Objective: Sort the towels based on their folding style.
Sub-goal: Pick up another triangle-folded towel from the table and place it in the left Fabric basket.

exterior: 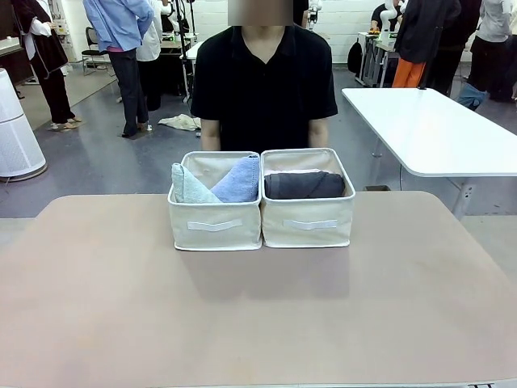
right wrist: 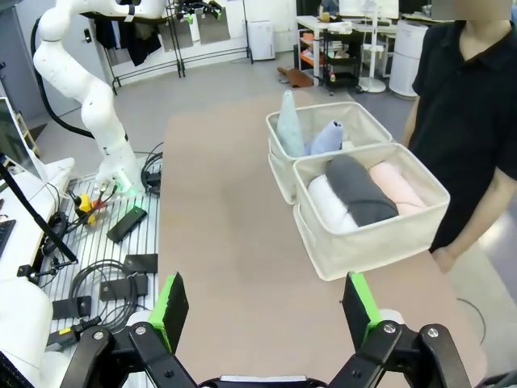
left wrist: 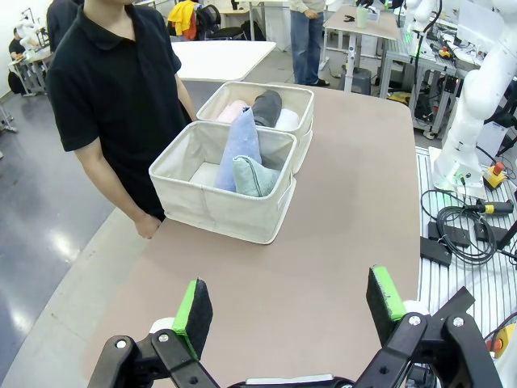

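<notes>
Showing: two cream fabric bins side by side at the far middle of the brown table (exterior: 97,307), a person in a black shirt (exterior: 262,85) behind them.
Left bin (exterior: 214,222): pale grey-green cone towel (exterior: 190,187) and periwinkle blue cone towel (exterior: 240,182), leaning together.
Right bin (exterior: 307,220): dark grey rolled towel (exterior: 304,185) in front view; right wrist view adds white rolled towel (right wrist: 329,204) and pink rolled towel (right wrist: 396,186) flanking it.
Left gripper (left wrist: 289,305): jaws wide apart, holding nothing, above bare table.
Right gripper (right wrist: 265,305): likewise spread and empty.
Writing: blank white tabs on bin fronts.
</notes>
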{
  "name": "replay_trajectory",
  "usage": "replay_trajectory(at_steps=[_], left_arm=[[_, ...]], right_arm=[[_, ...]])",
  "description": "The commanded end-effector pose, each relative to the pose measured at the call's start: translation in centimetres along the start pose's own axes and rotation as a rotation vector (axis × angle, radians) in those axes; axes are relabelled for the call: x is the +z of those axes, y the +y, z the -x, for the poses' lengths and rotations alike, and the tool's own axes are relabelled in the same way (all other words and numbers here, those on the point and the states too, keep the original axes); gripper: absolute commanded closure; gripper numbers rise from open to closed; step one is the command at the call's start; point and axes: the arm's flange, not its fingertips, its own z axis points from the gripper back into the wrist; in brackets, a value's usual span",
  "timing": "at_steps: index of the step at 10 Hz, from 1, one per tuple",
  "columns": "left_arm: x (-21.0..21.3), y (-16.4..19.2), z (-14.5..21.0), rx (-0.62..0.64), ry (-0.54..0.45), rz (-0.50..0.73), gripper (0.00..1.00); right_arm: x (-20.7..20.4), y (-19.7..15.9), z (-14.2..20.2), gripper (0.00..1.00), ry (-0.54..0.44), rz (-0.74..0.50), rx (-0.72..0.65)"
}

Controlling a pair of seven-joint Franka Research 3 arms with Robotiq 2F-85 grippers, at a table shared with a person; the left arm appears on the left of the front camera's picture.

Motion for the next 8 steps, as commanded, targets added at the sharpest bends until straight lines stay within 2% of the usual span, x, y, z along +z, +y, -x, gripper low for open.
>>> replay_trajectory(at_steps=[1, 8], left_arm=[[0.06, 0.00, -0.10, -0.015, -0.025, 0.000, 0.00], [0.06, 0.00, -0.10, -0.015, -0.025, 0.000, 0.00]], right_arm=[[0.03, -0.08, -0.08, 0.00, -0.012, -0.001, 0.008], [0.03, -0.08, -0.08, 0.00, -0.012, -0.001, 0.008]])
